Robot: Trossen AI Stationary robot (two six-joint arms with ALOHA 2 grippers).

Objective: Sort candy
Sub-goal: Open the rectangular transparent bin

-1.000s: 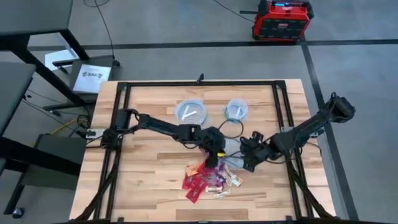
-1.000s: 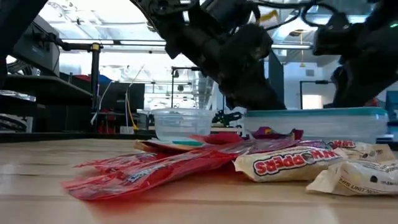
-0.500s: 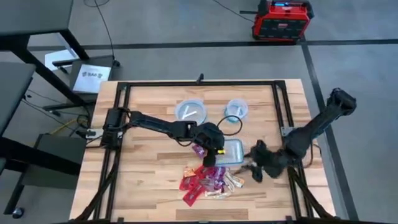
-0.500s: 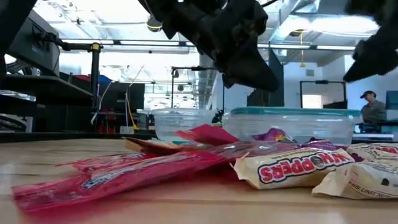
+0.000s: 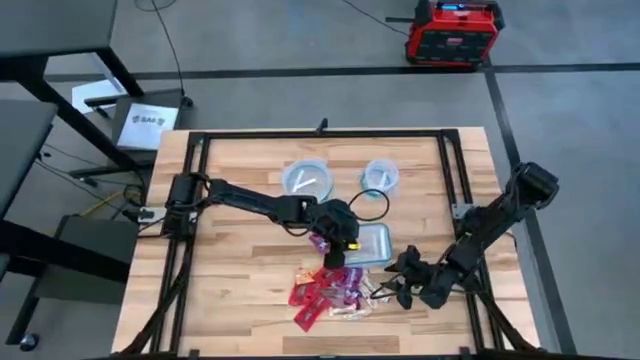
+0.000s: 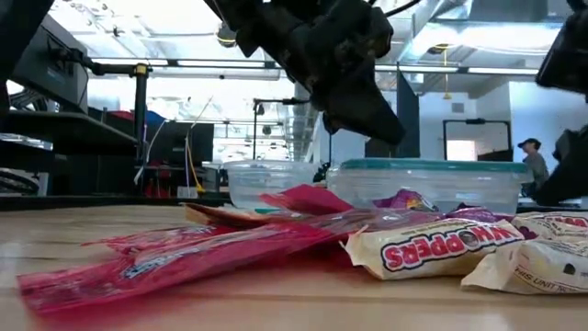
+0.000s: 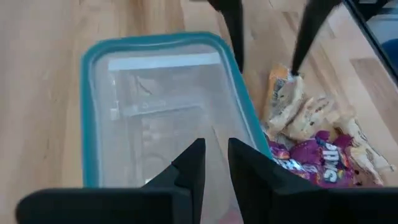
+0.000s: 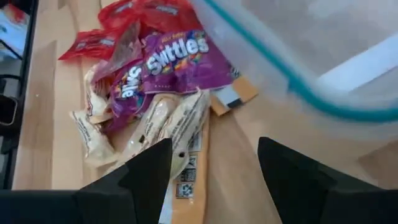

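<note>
The candy lies in a pile of red, purple, orange and whitish wrappers on the table's near middle, also seen in the low view. Just beyond it stands the clear rectangular tub with a teal rim. My left gripper hovers over the tub's bare floor. Its fingers are a narrow gap apart with nothing between them. My right gripper stands wide open above the whitish wrappers at the pile's right end, touching none that I can see.
Two clear round bowls sit toward the far edge, behind the tub. One red wrapper sticks up against the tub's near side. Black frame rails run along the table's sides. Bare wood lies to the left.
My right gripper has left the tub's right side, going first toward the table's right edge, then toward the near edge to the pile's right end. In the first half second the tub slid a little leftward and the candy in front of it shifted.
</note>
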